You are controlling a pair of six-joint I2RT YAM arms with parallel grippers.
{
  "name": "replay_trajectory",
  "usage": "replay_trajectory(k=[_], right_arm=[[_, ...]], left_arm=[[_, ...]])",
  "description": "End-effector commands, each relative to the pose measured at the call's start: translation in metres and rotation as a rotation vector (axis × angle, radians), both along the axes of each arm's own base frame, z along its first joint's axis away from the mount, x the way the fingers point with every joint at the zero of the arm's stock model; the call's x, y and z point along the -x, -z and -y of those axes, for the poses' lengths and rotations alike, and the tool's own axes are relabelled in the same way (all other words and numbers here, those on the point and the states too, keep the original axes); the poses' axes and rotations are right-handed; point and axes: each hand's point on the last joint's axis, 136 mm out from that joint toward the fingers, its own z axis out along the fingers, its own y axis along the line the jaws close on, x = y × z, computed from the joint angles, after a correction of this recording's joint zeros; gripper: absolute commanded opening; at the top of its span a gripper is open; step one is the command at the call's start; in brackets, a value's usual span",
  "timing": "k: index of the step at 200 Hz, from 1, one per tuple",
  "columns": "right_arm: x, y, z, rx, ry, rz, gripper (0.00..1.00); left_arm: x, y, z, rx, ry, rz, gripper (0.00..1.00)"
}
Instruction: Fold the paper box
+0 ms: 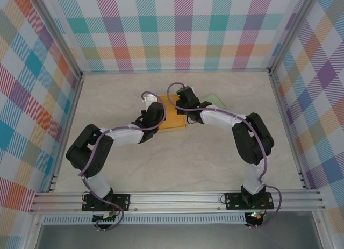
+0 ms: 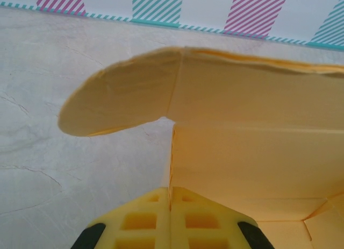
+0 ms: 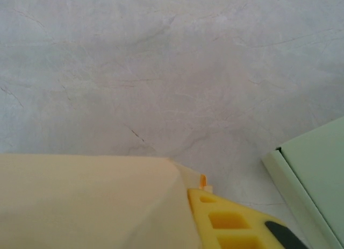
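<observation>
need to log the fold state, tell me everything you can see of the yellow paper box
The paper box is pale yellow card, half folded, lying on the table between both grippers. From the left wrist, one wall stands upright with a rounded flap swung outward. The left gripper is shut on that wall's edge; a finger of the right gripper lies against another panel.

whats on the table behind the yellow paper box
A pale green flat piece lies on the table just beyond the far right corner of the yellow paper box. In the top view the right arm covers most of it, so its full shape is hidden.
</observation>
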Motion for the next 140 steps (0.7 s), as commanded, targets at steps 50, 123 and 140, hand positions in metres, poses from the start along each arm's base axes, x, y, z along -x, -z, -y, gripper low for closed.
replay_trajectory(k=[50,123,140], right_arm=[[0.024,-0.013,-0.015,-0.089,-0.057,0.01,0.14],[0.052,0.006,-0.012,-0.029,-0.086,0.036,0.14],[0.058,0.011,-0.01,-0.021,-0.089,0.048,0.14]], left_arm=[[0.021,0.013,0.011,0.038,0.054,-0.016,0.0],[0.054,0.02,0.007,0.057,0.156,-0.049,0.0],[0.064,0.02,0.006,0.081,0.18,-0.06,0.0]])
